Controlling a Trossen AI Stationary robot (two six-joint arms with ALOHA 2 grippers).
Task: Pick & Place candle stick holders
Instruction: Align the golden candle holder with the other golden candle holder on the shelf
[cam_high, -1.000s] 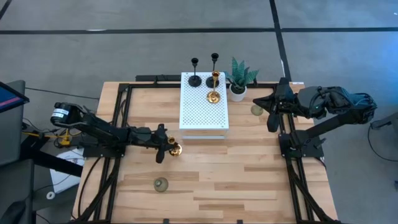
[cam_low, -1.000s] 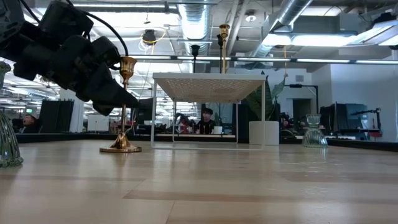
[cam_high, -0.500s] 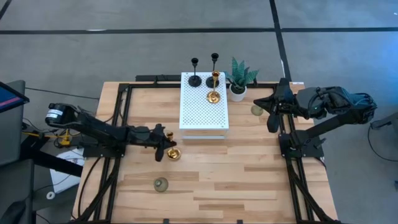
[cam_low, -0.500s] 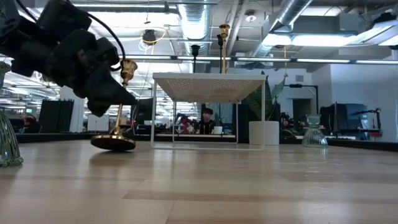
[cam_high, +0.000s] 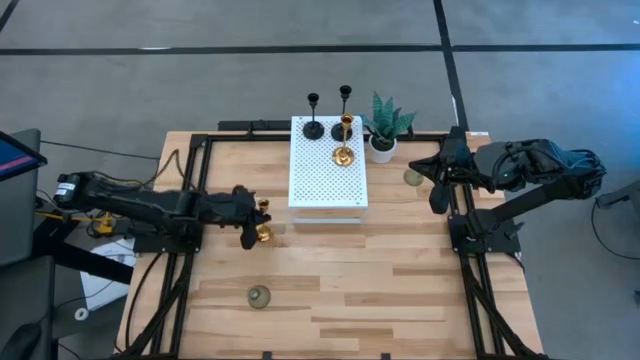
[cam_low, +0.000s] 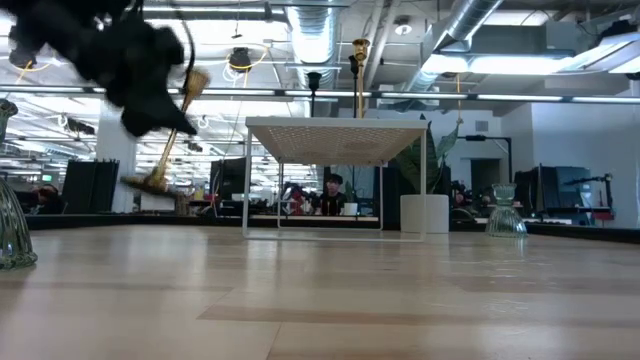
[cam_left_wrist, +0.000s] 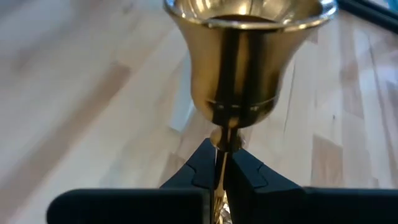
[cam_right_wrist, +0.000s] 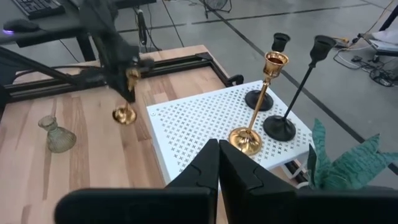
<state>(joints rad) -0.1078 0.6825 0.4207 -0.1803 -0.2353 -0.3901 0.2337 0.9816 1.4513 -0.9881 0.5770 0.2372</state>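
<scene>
The left gripper (cam_high: 250, 222) is clamped on the thin stem of a gold candle stick holder (cam_high: 263, 232) and holds it lifted clear of the wooden table (cam_high: 400, 290), just left of the white perforated stand (cam_high: 328, 175). In the low view the holder (cam_low: 168, 130) hangs tilted — cup up, round base swung down and to the left. The left wrist view shows the two dark fingers (cam_left_wrist: 202, 168) pinching the stem right beneath the flared cup (cam_left_wrist: 249, 56).

On the stand sit three more holders: a second gold one (cam_high: 344, 150) near its far right part, and two slim black ones (cam_high: 314, 126) (cam_high: 343, 125) along its far edge. A small potted plant (cam_high: 384, 135) stands just right of the stand. One pale-green glass holder (cam_high: 259, 296) rests on the table at the near left, well apart from the stand; another (cam_high: 412, 177) sits on the table beside the right arm.

The right gripper (cam_high: 437, 180) waits at the table's right side, its fingers (cam_right_wrist: 214, 168) pressed together on nothing.
</scene>
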